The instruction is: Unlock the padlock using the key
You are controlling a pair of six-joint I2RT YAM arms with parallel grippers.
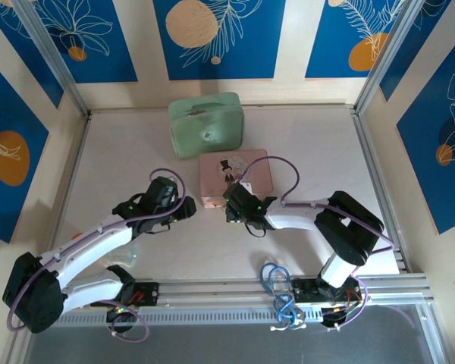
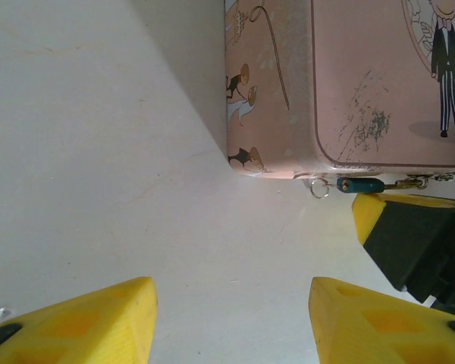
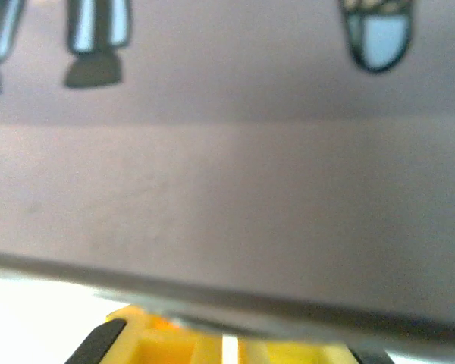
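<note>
Both arms use white links with black joint housings: left arm, right arm. Thin purple cables loop off each one, and a small green LED is lit near each wrist. The tools are black-bodied with chunky yellow fingers and black inserts: left tool, right tool. The bases bolt to a silver slotted rail, with blue wire bunched at the right base.
</note>
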